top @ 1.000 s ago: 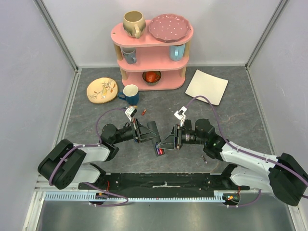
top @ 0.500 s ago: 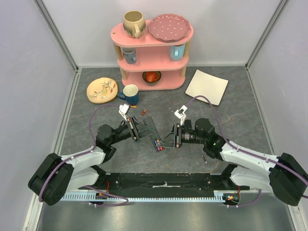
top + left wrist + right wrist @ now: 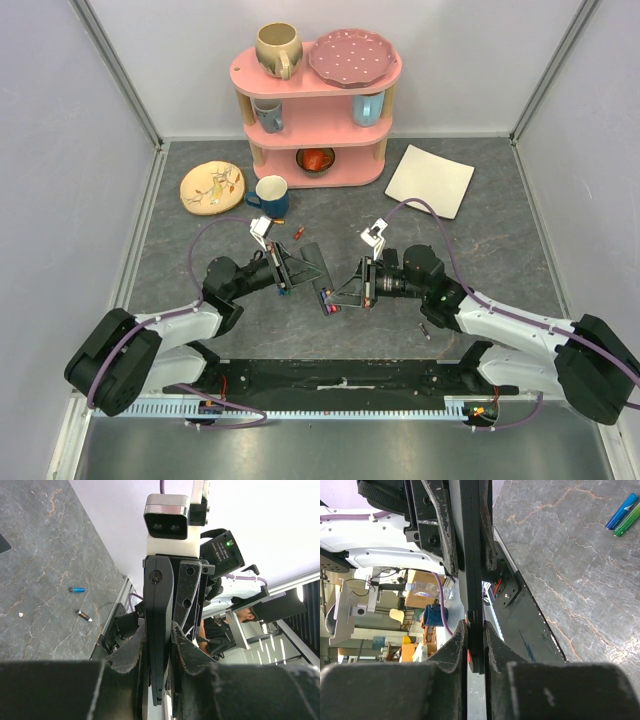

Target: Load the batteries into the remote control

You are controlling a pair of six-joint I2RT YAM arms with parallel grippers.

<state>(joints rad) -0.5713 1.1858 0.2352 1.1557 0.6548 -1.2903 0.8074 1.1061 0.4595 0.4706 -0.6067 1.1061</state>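
A robotics lab: white panel walls (image 3: pixel 60 150) enclose a stone-patterned table (image 3: pixel 520 240).

Grey marbled tabletop (image 3: pixel 480 260), pale lilac walls (image 3: pixel 60 150), pink three-tier shelf (image 3: pixel 318 110) at the back.

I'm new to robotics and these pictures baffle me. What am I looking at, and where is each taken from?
Two robot arms stand at the near edge of a grey table. One picture looks down from above; the others come from a camera on each wrist. The left gripper, with the right gripper's fingertips close by, pinches the remote control, a thin black bar seen edge-on. Loose batteries lie on the table, with a pink shelf and a blue mug farther back.
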